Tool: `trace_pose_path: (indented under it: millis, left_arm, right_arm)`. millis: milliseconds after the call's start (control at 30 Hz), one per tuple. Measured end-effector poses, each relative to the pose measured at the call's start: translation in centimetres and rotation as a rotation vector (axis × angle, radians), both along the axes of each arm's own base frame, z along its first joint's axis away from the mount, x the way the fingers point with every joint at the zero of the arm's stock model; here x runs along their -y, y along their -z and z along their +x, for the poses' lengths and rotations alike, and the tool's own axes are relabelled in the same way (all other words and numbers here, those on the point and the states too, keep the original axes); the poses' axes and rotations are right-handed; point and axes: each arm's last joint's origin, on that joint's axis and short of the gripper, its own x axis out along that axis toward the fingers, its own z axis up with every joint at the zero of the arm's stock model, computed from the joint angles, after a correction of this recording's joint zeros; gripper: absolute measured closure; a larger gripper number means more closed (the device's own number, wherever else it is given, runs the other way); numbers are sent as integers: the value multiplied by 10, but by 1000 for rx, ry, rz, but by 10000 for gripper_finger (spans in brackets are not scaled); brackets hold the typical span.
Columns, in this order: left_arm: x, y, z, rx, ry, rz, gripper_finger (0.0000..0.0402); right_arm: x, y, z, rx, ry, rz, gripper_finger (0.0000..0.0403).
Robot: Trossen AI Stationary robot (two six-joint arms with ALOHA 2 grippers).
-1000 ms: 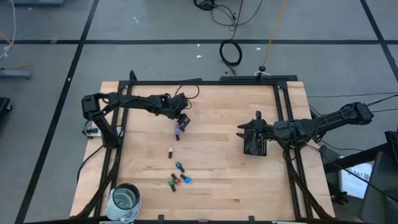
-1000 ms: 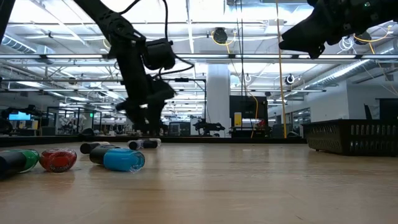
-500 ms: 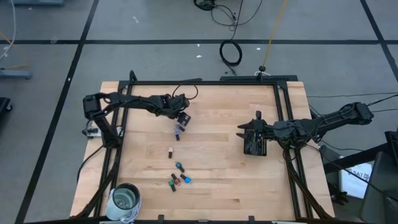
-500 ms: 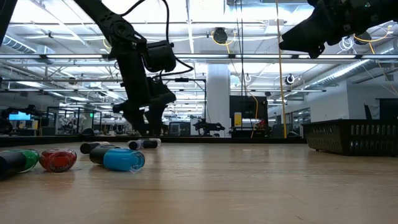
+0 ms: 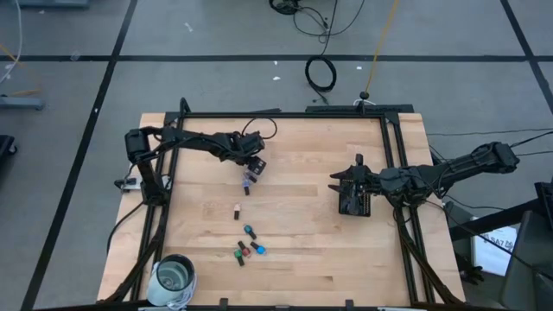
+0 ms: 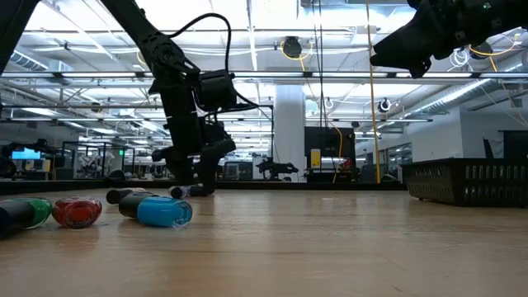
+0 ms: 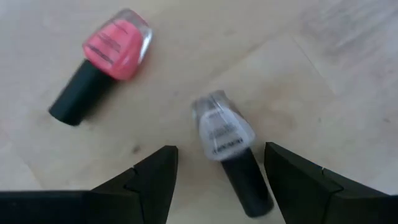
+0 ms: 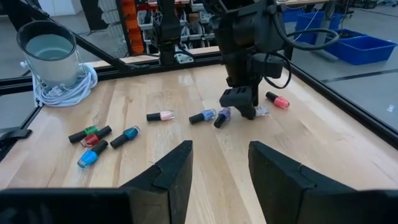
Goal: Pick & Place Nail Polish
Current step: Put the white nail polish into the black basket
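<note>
Straddling a clear glass, black-capped nail polish bottle [image 7: 224,143] on grained wood: left gripper [image 7: 217,180], jaws spread; right jaws parted

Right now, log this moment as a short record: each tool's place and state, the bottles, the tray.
left tool: open, low over a pale clear bottle lying on the table
nearby: pink bottle, on its side
right tool: open, empty, above the black tray
loose bottles: cluster of green, red, blue toward the glass jar
placed in tray: cannot tell
</note>
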Motion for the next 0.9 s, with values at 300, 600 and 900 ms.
trace_pose_path:
  millis: [300,600,900]
  left_arm:
    - [4,2,-2,-31,15,-19,161]
    - [9,3,-2,-48,34,-40,176]
    - [10,4,-2,-48,74,-52,296]
  right_arm:
    - [0,0,0,1,0,1,259]
    - [0,0,0,10,7,30,259]
    - [0,0,0,9,6,29,259]
